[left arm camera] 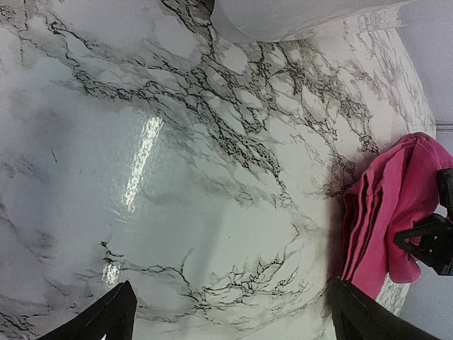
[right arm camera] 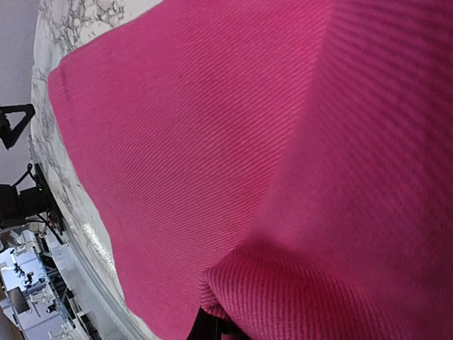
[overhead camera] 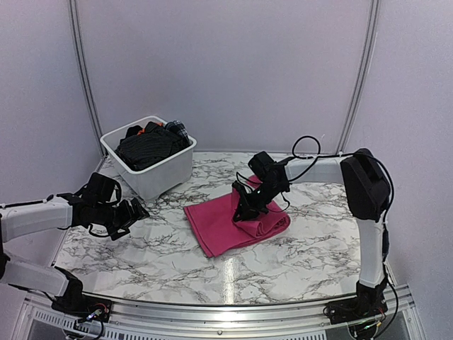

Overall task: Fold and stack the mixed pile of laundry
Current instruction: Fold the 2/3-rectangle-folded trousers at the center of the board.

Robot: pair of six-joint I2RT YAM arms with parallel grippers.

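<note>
Marble-look table (overhead camera: 141, 256) w/ pink cloth (overhead camera: 216, 225) mid, white tub (overhead camera: 168, 174) back-left

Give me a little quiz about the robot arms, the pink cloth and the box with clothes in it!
1. True or false: the left end effector is gripping a sock.
2. Where is the black garment? A in the white tub; B on the marble table; C hanging from an arm.
3. Which end effector pinches the pink cloth?
Key: 1 false, it is open and empty. 2 A. 3 the right end effector.
</note>
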